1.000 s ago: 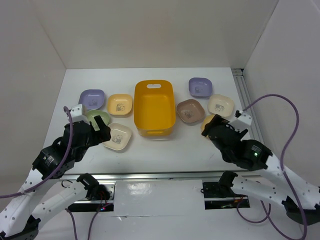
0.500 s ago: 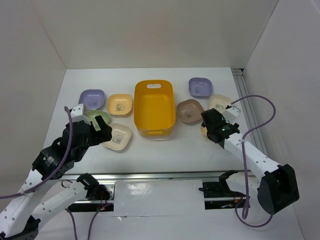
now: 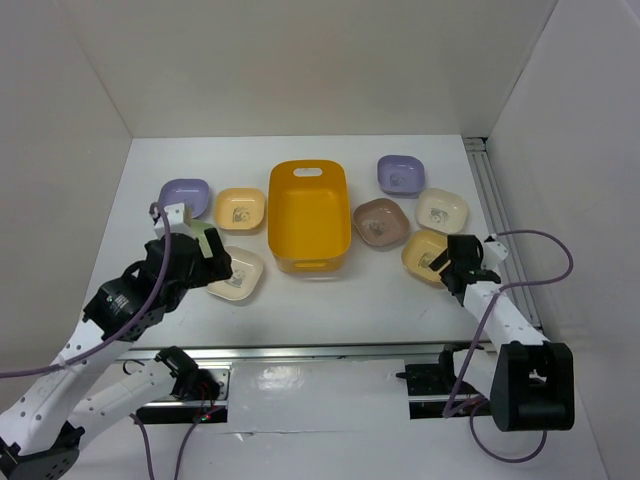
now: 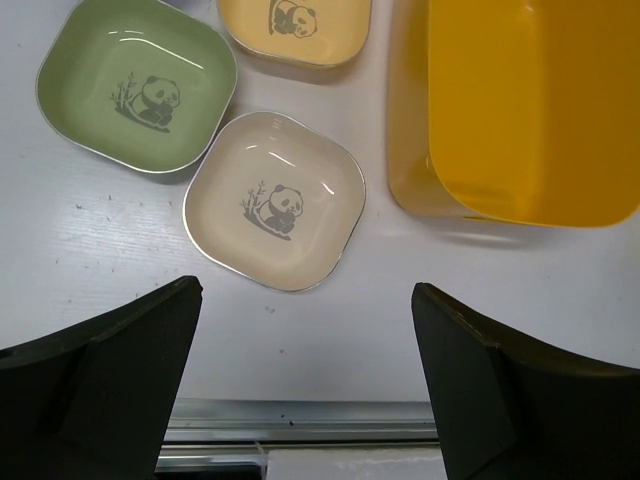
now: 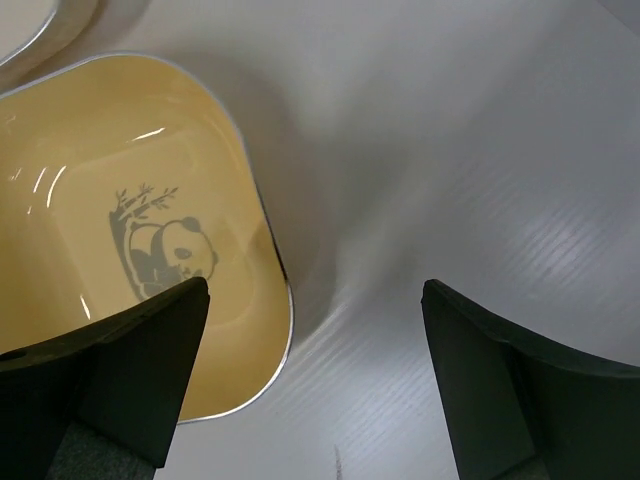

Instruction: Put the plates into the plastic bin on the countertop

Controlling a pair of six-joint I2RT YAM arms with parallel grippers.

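I am holding both tools spread wide, the left gripper [image 4: 305, 290] over the cream plate [image 4: 275, 200] just beside the empty plastic bin [image 4: 410, 150], the right gripper [image 5: 315, 290] across the rim of the yellow plate [image 5: 120, 240] on the countertop [image 5: 450, 120], readying only the right one to pinch an edge.

The cream plate [image 4: 275, 200], green plate [image 4: 137, 85] and yellow plate [image 5: 120, 240] look like smooth glossy plastic, with bright glints inside and a thin shiny rim edge. The bin [image 4: 410, 120] is smooth plastic too, just a softer sheen, and the left end effector [image 4: 305, 295] looks like matt black plastic. The white table [image 4: 330, 350] is matt with small dark specks, and it has a brushed metal strip [image 4: 300, 418] on its near edge.
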